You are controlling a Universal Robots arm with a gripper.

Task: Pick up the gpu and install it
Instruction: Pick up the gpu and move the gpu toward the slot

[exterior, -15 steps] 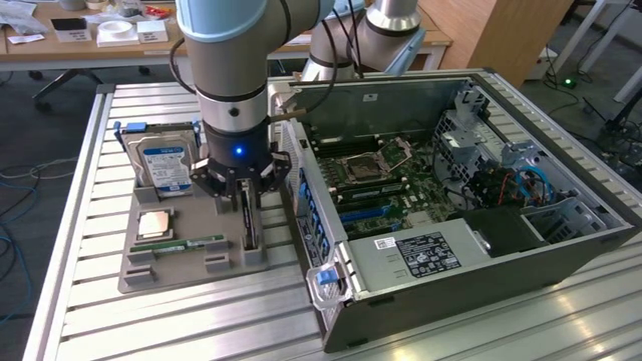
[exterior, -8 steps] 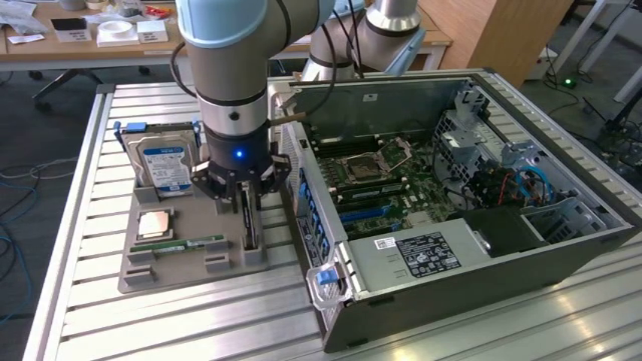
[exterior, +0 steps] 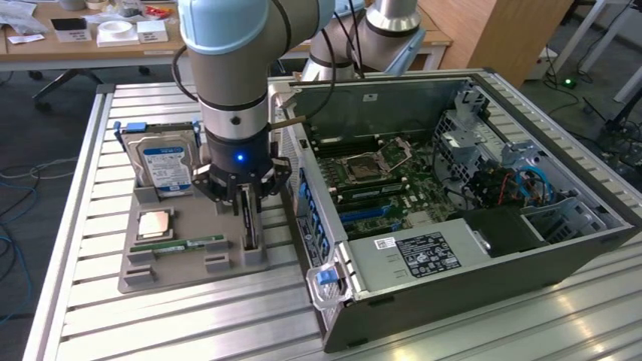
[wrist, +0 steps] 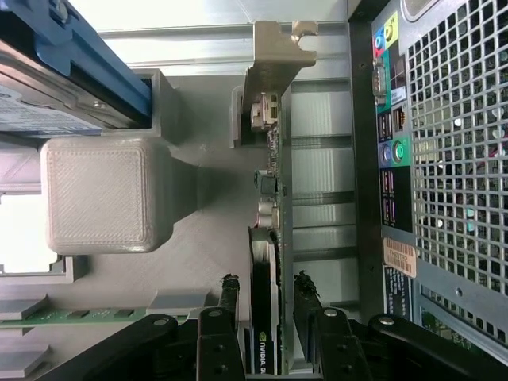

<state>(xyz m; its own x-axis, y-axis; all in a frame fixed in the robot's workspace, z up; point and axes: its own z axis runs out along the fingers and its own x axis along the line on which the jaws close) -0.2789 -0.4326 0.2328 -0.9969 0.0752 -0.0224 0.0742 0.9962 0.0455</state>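
Wrist view: graphics card (wrist: 274, 182) is stood on edge in the grey tray (wrist: 198, 262) so it's straddled by the part-open gripper (wrist: 267, 279), unclamped.

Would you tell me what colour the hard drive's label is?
Blue and white label, best in the exterior view.

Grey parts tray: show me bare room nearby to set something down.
Free: slatted metal table in front of the grey parts tray, and along the exterior view's left of it. Crowded: where the gripper straddles the upright black gpu beside the dark computer case.
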